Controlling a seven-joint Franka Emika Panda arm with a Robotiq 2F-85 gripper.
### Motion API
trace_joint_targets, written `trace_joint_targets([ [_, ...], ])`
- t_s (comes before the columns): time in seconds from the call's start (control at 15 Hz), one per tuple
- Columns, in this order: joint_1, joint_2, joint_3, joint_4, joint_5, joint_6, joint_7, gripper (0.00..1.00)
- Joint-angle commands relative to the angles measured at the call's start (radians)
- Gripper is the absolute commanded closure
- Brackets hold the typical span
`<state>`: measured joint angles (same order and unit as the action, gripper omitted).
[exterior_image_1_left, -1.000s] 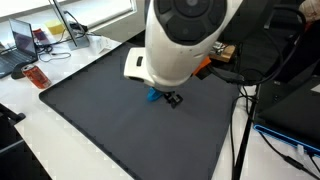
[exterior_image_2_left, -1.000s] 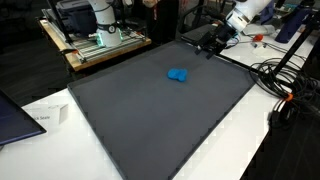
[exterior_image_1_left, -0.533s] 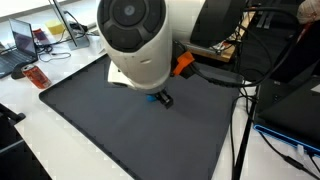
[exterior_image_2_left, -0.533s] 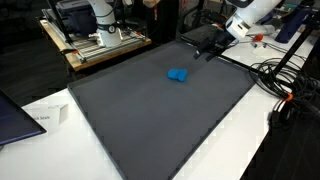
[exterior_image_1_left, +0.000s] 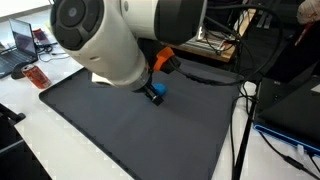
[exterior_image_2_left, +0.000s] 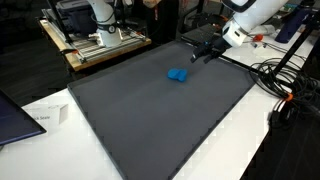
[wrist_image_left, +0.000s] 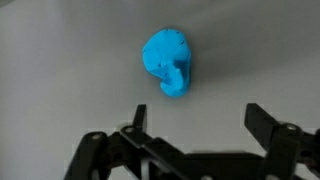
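The 2 fingers (wrist_image_left: 258, 120) stand wide apart with nothing between them, hanging above the dark grey mat (wrist_image_left: 60, 90) and touching nothing. That spread is far wider than the blue lump (wrist_image_left: 168, 62), probably so it could fit between them with room to spare. The lump lies ahead of the fingertips in the wrist view, apart from them and somewhat nearer the line of the finger on the view's left.

In an exterior view the lump (exterior_image_2_left: 178, 76) sits alone toward the middle of the mat (exterior_image_2_left: 150, 125), well away from its edges, likely so it can be reached from any side. The arm (exterior_image_2_left: 245, 15) leans in over the mat's far edge. The mat covers most of the white counter (exterior_image_2_left: 30, 105).

No brand, label or writing can be read; marks on a paper slip (exterior_image_2_left: 47, 117) are too small.
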<state>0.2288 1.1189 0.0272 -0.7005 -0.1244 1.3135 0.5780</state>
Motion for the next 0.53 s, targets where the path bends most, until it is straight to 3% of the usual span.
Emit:
trace_joint_targets([
  [0.0,-0.042,0.015,0.024,0.051,0.029,-0.019,-0.072,0.0],
  [0.47,-0.092,-0.052,0.062,-0.024,0.026,0.072,-0.218,0.0],
])
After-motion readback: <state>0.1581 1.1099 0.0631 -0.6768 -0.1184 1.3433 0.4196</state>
